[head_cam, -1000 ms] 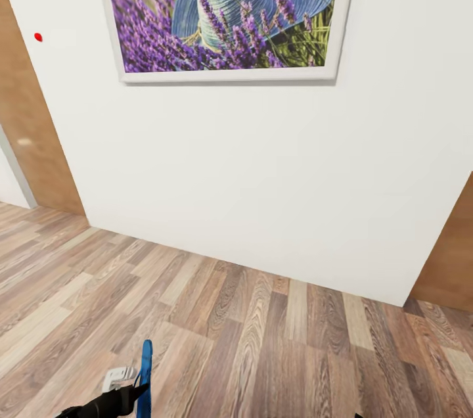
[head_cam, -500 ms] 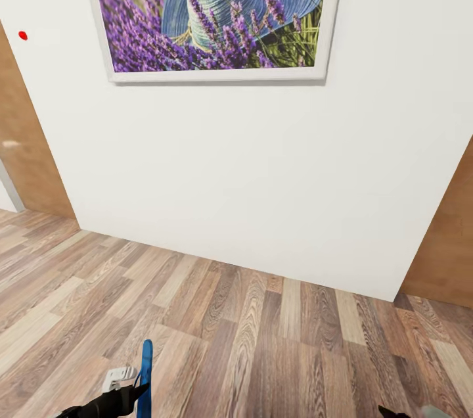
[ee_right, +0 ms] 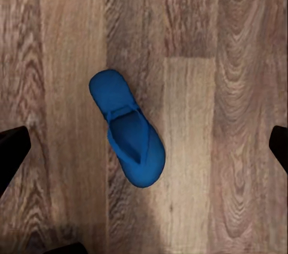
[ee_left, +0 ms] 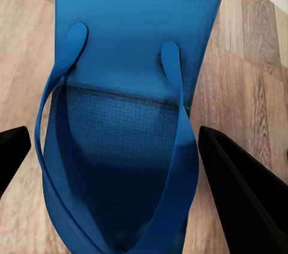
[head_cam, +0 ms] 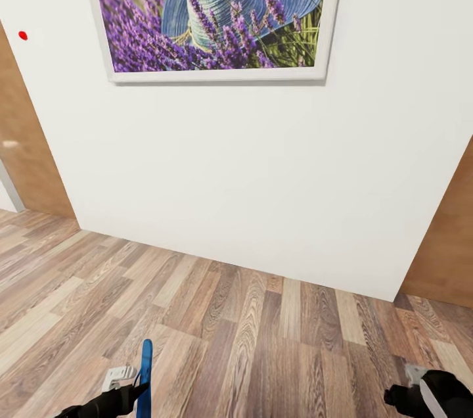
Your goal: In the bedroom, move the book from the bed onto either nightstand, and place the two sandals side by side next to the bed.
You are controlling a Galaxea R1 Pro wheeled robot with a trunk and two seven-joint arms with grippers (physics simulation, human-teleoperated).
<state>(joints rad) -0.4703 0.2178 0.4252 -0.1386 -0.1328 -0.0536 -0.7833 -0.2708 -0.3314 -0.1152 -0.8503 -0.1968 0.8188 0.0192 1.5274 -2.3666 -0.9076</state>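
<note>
From the head view we face a white wall (head_cam: 249, 162) with a framed picture (head_cam: 210, 7) of lavender and a blue straw hat; brown wooden panels (head_cam: 23, 142) flank the wall on both sides, and a small red dot (head_cam: 23, 35) sits on the wall near the left panel. Wood-plank floor (head_cam: 263, 339) runs up to the wall. At the bottom left we see our left gripper (head_cam: 125, 392) with a bright blue sandal (head_cam: 146, 378) standing on edge in it; the right gripper (head_cam: 427, 395) shows at the bottom right corner, and here we cannot tell how its fingers stand

In the left wrist view, the held sandal (ee_left: 129, 116) is thin and flat, its blue straps looping toward the camera over the textured sole. The two dark fingers (ee_left: 240, 194) stand on either side of it, seemingly clasping its edges, with the plank floor behind

In the right wrist view, a second sandal (ee_right: 127, 127) lies flat on the floor, strap side up, alone on the boards. Our right fingertips (ee_right: 12, 152) sit spread wide at the frame's edges, holding nothing
</note>
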